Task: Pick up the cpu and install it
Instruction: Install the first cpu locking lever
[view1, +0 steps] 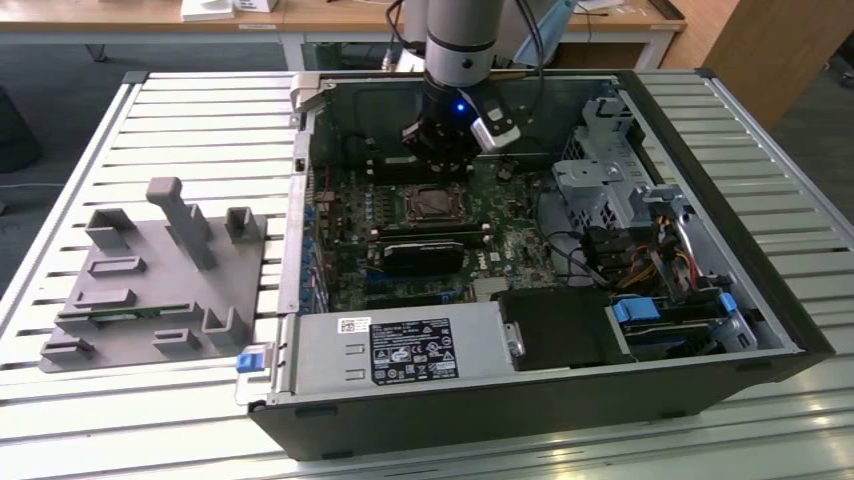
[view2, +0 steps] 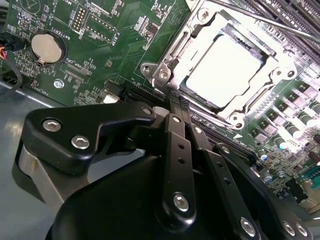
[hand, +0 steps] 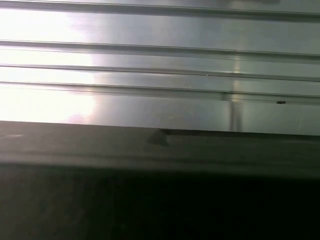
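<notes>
1. Black linkage bars and bolts of the gripper (view2: 175, 107) lie closest to the lens in the second wrist view; its fingers meet in a narrow tip with nothing visibly between them, so it looks closed and empty.
2. Just past that tip, the cpu (view2: 225, 70) sits flat inside the socket frame (view2: 165, 75) on the motherboard (view2: 100, 45), its pale metal top glaring under the light. Judging from this, the chip is already seated.
3. In the exterior view the gripper (view1: 441, 165) hangs inside the open computer case (view1: 747, 330), just behind the socket and cpu (view1: 430, 205), its fingertips at the memory slots beside the socket frame.
4. A grey fixture tray (view1: 147, 290) with upright pegs rests on the slatted table (view1: 94, 410), at the exterior view's left of the case, well apart from the arm.
5. White lettering on the board and the power supply label (view1: 414, 355) is too small to read reliably.
</notes>
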